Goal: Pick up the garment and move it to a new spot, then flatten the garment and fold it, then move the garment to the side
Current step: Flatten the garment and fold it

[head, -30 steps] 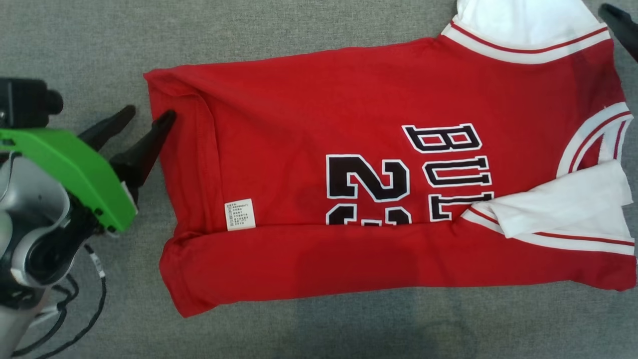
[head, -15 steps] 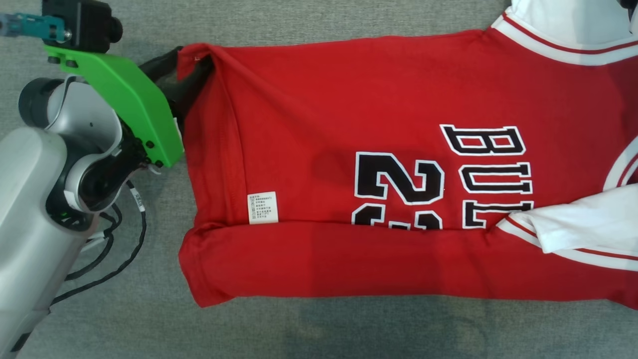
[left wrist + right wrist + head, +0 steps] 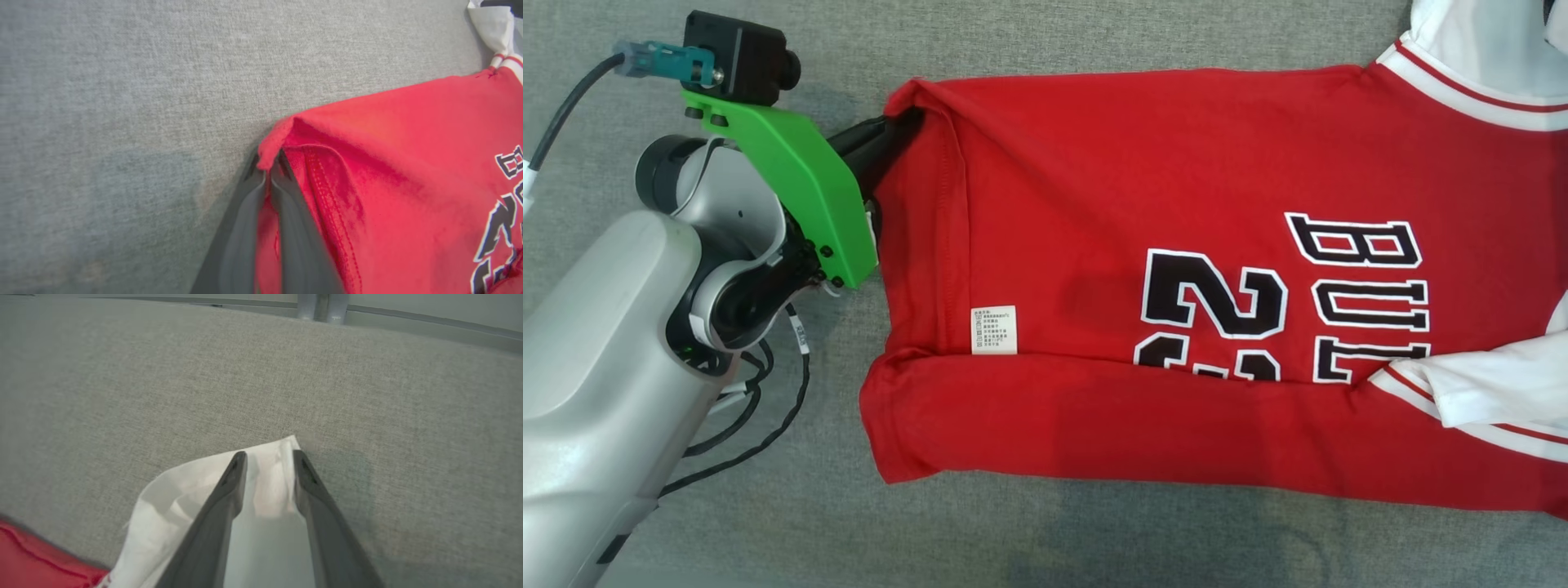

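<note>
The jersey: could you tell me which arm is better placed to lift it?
Left: the left gripper is shut on the jersey at its hem corner; the right gripper straddles the sleeve, open.

The head camera looks almost straight down from well above the red knit jersey with white sleeves and black lettering [image 3: 1176,163], which lies on the grey woven cloth surface [image 3: 1094,531]. The jersey's collar end runs off that view's right edge. The left wrist camera sits low and very near the jersey's hem corner, facing along the left gripper [image 3: 267,163] towards the jersey's collar end. The right wrist camera hangs close over the jersey's upper white sleeve, facing along the right gripper [image 3: 269,455] away from the jersey across the surface. Head and left wrist views share the hem corner and lettering; all three share that sleeve.
</note>
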Controlling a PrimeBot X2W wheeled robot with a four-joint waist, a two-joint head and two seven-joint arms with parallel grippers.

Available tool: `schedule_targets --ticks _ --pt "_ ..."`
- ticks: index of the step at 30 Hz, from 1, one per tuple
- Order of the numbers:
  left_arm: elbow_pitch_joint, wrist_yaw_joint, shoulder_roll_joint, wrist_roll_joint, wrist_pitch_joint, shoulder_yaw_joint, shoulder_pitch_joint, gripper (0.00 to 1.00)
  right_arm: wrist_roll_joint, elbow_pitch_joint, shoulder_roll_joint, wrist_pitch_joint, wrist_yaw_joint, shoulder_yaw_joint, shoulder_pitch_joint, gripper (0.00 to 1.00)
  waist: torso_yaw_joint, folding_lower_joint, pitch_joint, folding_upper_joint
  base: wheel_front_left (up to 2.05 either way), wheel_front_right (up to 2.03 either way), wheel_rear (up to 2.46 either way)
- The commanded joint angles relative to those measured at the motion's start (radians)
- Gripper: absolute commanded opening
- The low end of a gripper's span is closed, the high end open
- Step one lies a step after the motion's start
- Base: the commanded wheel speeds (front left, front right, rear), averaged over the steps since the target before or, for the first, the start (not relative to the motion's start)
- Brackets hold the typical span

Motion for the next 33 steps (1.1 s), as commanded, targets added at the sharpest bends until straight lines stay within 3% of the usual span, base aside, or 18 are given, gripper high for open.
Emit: schedule_targets --ticks 1,7,9,14,20,24,29,33 --pt "0.012 -0.006 0.003 -0.001 -0.003 0.002 -0.006 0.00 0.020 -0.005 0.004 -0.024 0.000 -0.016 -0.014 0.00 -0.002 -0.0001 0.000 0.0082 0.00 0.00 0.00" --pt "0.010 -0.015 0.040 -0.004 -0.036 0.030 0.014 0.00 0.111 -0.064 0.000 -0.125 0.000 -0.078 -0.012 0.00 -0.039 -0.0001 -0.030 0.0082 0.00 0.00 0.00" --pt "-0.030 -0.017 0.072 -0.024 -0.049 0.052 0.059 0.00 0.209 -0.156 -0.034 -0.149 0.000 -0.115 0.077 0.00 -0.067 -0.0001 -0.060 0.0082 0.00 0.00 0.00" --pt "-0.098 -0.014 0.138 -0.053 -0.066 0.082 0.134 0.00 0.299 -0.302 -0.092 -0.188 0.000 -0.177 0.244 0.00 -0.105 -0.0001 -0.092 0.0082 0.00 0.00 0.00" --pt "-0.170 -0.030 0.204 -0.077 -0.092 0.112 0.213 0.00 0.369 -0.442 -0.099 -0.215 0.000 -0.231 0.434 0.00 -0.136 -0.0001 -0.134 0.0082 0.00 0.00 0.00" --pt "-0.235 -0.011 0.262 -0.079 -0.117 0.127 0.301 0.00 0.393 -0.539 -0.083 -0.224 0.000 -0.254 0.604 0.00 -0.165 -0.0001 -0.168 0.0082 0.00 0.00 0.00" --pt "-0.331 0.057 0.310 -0.068 -0.187 0.141 0.458 0.00 0.399 -0.598 -0.039 -0.253 0.000 -0.276 0.803 0.00 -0.196 -0.0001 -0.209 0.0082 0.00 0.00 0.00" --pt "-0.368 0.079 0.314 -0.062 -0.241 0.147 0.530 0.00 0.414 -0.626 -0.009 -0.274 0.000 -0.304 0.902 0.00 -0.199 -0.0001 -0.228 0.0082 0.00 0.00 0.00"
